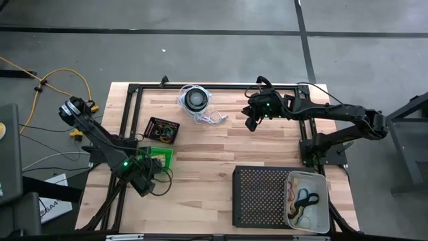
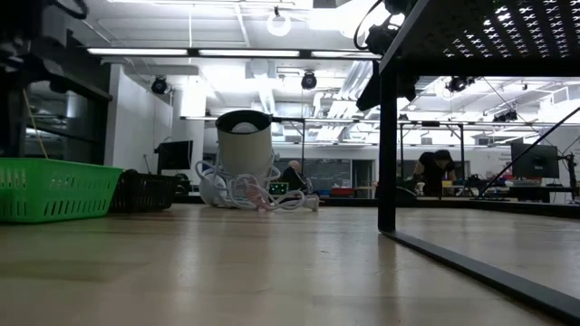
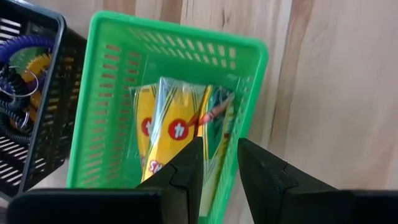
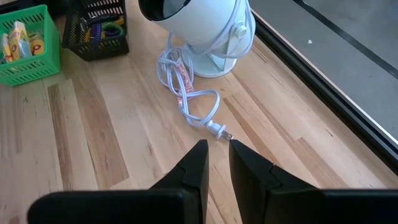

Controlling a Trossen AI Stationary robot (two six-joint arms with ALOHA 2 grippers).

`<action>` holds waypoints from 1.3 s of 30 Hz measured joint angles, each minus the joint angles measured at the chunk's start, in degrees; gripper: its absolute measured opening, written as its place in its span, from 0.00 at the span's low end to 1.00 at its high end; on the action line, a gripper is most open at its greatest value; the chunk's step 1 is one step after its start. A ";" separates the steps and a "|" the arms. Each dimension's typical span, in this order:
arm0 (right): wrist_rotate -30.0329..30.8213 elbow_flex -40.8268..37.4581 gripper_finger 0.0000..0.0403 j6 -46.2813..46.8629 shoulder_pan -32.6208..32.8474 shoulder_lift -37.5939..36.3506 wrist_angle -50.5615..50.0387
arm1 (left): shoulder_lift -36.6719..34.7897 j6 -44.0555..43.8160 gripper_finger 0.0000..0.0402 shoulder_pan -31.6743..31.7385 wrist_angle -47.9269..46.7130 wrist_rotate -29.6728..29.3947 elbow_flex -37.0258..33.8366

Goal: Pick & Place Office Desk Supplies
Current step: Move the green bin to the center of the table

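**A:** Over the left side of the bench (image 1: 214, 150), what is the left pincer (image 3: 214, 163) doing?

**B:** It hangs right above the green basket (image 3: 99, 93), fingers slightly parted with a narrow gap between them, gripping nothing. Below it, inside the basket, lie yellow packets (image 3: 165, 127) with red round marks, plus a green one beside them.

**A:** And next to that basket?

**B:** A black mesh basket (image 1: 162, 129) sits just beside it, toward the far edge, holding coiled rings (image 3: 18, 68) in purple, yellow and black.

**A:** Where is the right pincer (image 4: 214, 163)?

**B:** Up over the far right part of the bench, released too, its fingers a small way apart and empty. It looks toward the white round device (image 4: 196, 31) and its looped white cord (image 4: 186, 93), whose plug lies on the wood.

**A:** Anything on the near right?

**B:** A black perforated tray (image 1: 257, 194), and on top of its right part a pale bin (image 1: 322, 207) holding dark-handled scissors and other small items.
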 joint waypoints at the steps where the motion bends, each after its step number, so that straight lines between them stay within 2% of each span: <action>1: 0.00 0.00 0.13 0.00 0.00 0.00 -0.02 | 0.00 0.05 0.23 -0.25 0.02 -0.02 -0.30; 25: 0.00 0.00 0.13 -0.02 0.00 0.00 0.00 | -0.04 1.92 0.23 -1.21 1.56 1.37 -2.14; 39: 0.00 0.00 0.13 0.00 0.01 0.00 -0.02 | -3.54 3.56 0.23 0.43 0.44 1.15 -2.15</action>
